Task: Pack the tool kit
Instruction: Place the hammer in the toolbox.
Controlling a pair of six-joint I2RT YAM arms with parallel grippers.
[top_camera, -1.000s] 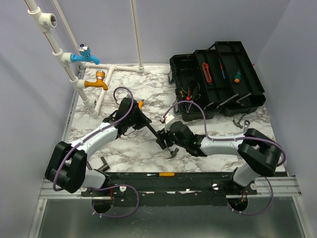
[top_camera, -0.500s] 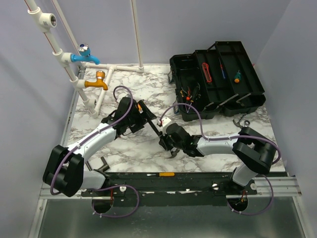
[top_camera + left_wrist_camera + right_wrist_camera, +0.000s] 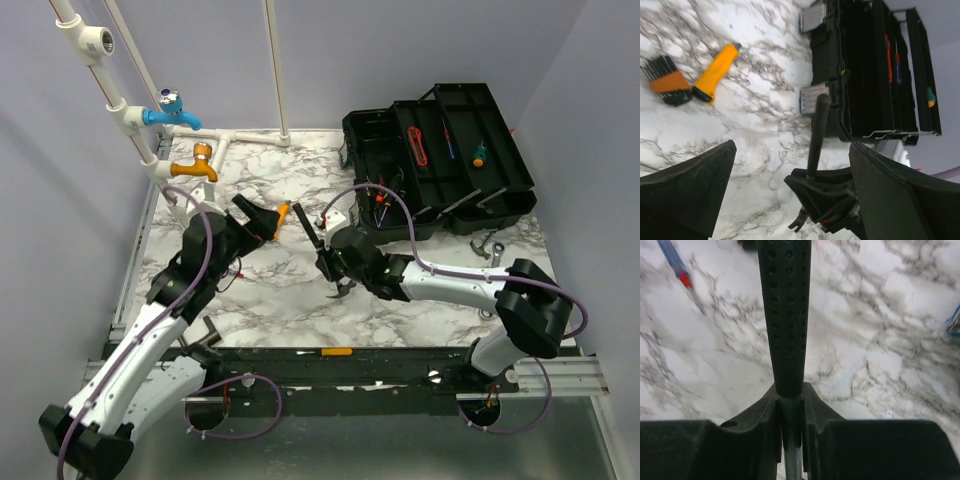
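Observation:
The black toolbox (image 3: 440, 160) stands open at the back right, with tools in its trays; it also shows in the left wrist view as the toolbox (image 3: 865, 75). My right gripper (image 3: 332, 266) is shut on a black-handled hammer (image 3: 312, 240) just above the marble near the middle. The hammer's dimpled handle (image 3: 785, 315) runs up out of the right gripper (image 3: 790, 405), and its claw head (image 3: 799, 222) hangs below. My left gripper (image 3: 262, 218) is open, left of the hammer and apart from it, nothing between its fingers (image 3: 695, 190).
An orange-handled tool (image 3: 716, 72) and an orange bit set (image 3: 667, 86) lie on the table by the left gripper. A blue tap (image 3: 172, 110) and an orange tap (image 3: 195, 165) on white pipes stand back left. A wrench (image 3: 490, 245) lies in front of the toolbox's right end. A red-blue screwdriver (image 3: 677, 267) lies nearby.
My left gripper opened, let go of the hammer handle and pulled back left. My right gripper closed on the hammer and now holds it alone, slightly further back.

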